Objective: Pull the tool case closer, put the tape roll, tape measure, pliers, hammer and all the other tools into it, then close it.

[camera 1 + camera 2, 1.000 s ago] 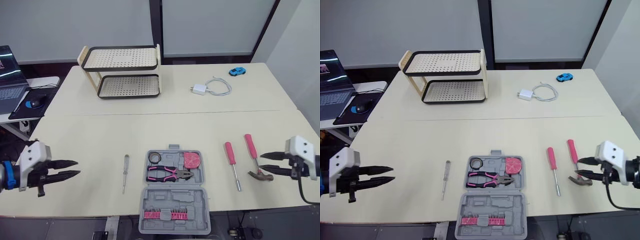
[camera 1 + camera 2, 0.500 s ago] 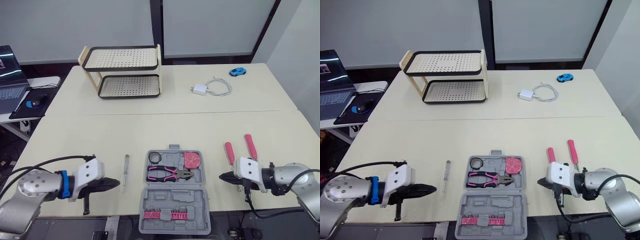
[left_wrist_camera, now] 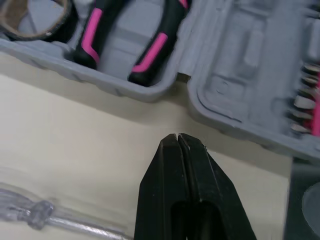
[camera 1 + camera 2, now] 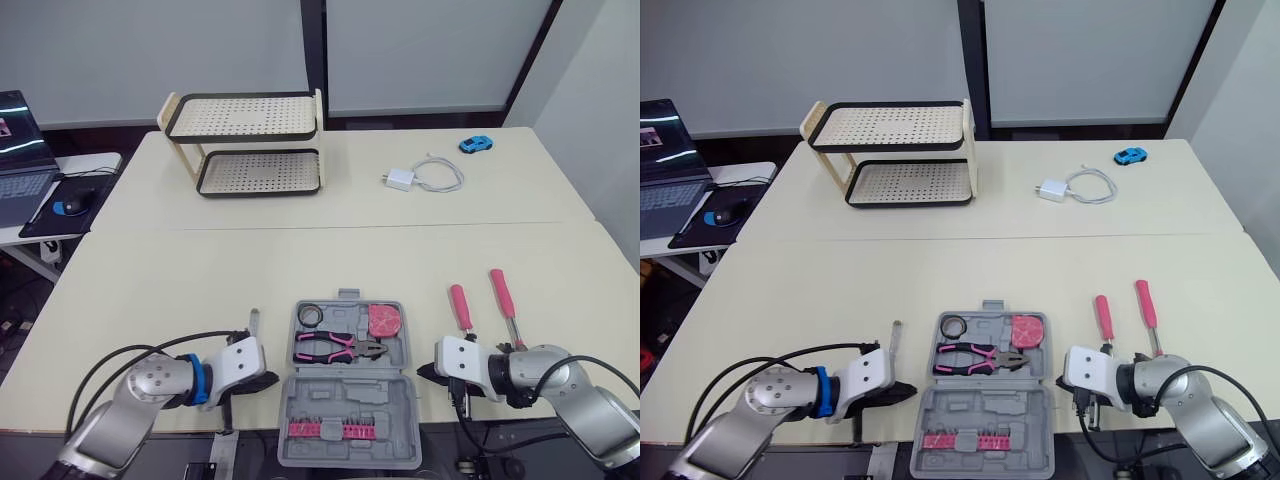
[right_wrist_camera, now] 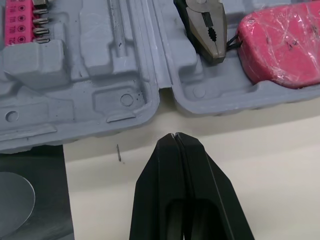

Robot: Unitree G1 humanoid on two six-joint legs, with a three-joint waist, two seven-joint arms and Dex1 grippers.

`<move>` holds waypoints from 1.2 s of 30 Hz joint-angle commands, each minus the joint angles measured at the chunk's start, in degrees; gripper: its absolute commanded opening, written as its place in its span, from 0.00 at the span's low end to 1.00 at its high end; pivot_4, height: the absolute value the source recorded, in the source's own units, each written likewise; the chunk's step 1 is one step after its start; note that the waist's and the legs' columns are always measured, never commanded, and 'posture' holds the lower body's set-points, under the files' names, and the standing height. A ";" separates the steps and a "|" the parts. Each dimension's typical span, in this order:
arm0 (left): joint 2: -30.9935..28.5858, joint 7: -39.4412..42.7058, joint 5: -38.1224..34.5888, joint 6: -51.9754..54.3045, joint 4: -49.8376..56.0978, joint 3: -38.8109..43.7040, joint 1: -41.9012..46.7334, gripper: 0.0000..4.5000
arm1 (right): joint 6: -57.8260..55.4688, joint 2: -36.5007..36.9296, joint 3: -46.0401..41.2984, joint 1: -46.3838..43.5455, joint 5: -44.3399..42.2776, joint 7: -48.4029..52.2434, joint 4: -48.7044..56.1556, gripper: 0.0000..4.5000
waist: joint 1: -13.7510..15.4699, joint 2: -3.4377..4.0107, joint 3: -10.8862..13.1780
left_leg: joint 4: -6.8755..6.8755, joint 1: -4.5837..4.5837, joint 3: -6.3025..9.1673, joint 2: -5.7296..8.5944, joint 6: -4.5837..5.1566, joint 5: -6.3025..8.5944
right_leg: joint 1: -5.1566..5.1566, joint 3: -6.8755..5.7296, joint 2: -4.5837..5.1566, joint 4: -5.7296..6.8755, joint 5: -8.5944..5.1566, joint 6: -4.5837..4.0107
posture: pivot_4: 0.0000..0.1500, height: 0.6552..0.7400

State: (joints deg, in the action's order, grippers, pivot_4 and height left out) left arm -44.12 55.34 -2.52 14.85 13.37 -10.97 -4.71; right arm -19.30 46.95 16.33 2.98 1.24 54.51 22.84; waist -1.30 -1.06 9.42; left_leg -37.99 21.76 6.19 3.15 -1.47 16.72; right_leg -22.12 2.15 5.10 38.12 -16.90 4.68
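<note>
The grey tool case (image 4: 345, 395) lies open at the table's front edge, lid toward me. In its far half are the tape roll (image 4: 308, 316), the pink-handled pliers (image 4: 335, 348) and the pink tape measure (image 4: 383, 320); pink bits (image 4: 325, 430) sit in the lid. Left of the case lies a clear screwdriver (image 4: 251, 328). On the right are a pink screwdriver (image 4: 461, 308) and the hammer (image 4: 501, 295), its head hidden by my right arm. My left gripper (image 4: 272, 380) is shut, tip just short of the case's left side (image 3: 150, 92). My right gripper (image 4: 420, 371) is shut, near the case's right side (image 5: 165, 100).
A two-tier perforated rack (image 4: 245, 145) stands at the back left. A white charger with cable (image 4: 420, 175) and a blue toy car (image 4: 475, 143) lie at the back right. A laptop and mouse (image 4: 66, 207) sit on a side table to the left.
Both arms have swung inward from the table's outer sides to the case's left and right sides. Both grippers' fingers went from open to shut.
</note>
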 commanded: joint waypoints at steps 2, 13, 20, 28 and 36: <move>1.22 -2.08 2.33 -0.42 -0.22 -1.88 0.61 0.00 | 0.80 0.25 0.71 0.57 1.83 -0.94 1.21 0.01 | -0.08 0.01 -0.02 | 0.01 -0.01 -0.01 0.01 0.00 0.00 | -0.01 0.02 0.00 -0.01 0.00 0.00 | 1.00 1.00; 4.20 -4.15 4.35 2.62 1.40 -5.97 0.30 0.00 | -0.41 -4.42 4.74 -0.38 4.01 -2.71 1.66 0.01 | 0.06 0.24 -0.26 | 0.00 -0.07 0.00 0.05 -0.01 0.00 | 0.07 0.03 0.03 -0.01 0.00 0.00 | 1.00 1.00; 4.81 -2.93 1.39 8.23 4.91 -6.02 -0.63 0.00 | -1.58 -6.12 5.24 -0.69 4.65 -3.66 2.13 0.01 | -0.12 0.25 -0.40 | 0.03 -0.20 0.00 0.03 0.00 0.00 | 0.16 0.03 0.02 -0.02 0.00 0.01 | 1.00 1.00; 6.16 -4.31 1.71 10.59 5.82 -5.41 1.68 0.00 | -1.58 -6.85 2.94 -3.08 3.76 -4.44 0.35 0.01 | -0.04 0.25 -0.40 | 0.03 -0.27 0.01 0.04 0.00 0.00 | 0.23 0.04 0.02 -0.02 0.00 0.01 | 1.00 1.00; 6.72 -4.56 2.48 9.00 1.63 -5.05 6.50 0.00 | -1.89 -6.56 1.17 -6.55 2.46 -3.39 -1.74 0.01 | 0.36 0.24 -0.39 | 0.02 -0.25 0.02 0.05 -0.01 0.00 | 0.23 0.03 0.03 -0.02 0.00 0.01 | 1.00 1.00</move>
State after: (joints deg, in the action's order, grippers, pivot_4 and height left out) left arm -38.26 50.76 0.30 25.57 14.58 -15.47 0.59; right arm -21.93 41.19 18.01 -2.38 5.49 50.45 19.49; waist -0.94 -0.82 9.03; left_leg -37.97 21.51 6.21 3.20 -1.48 16.71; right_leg -21.90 2.18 5.12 38.10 -16.90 4.69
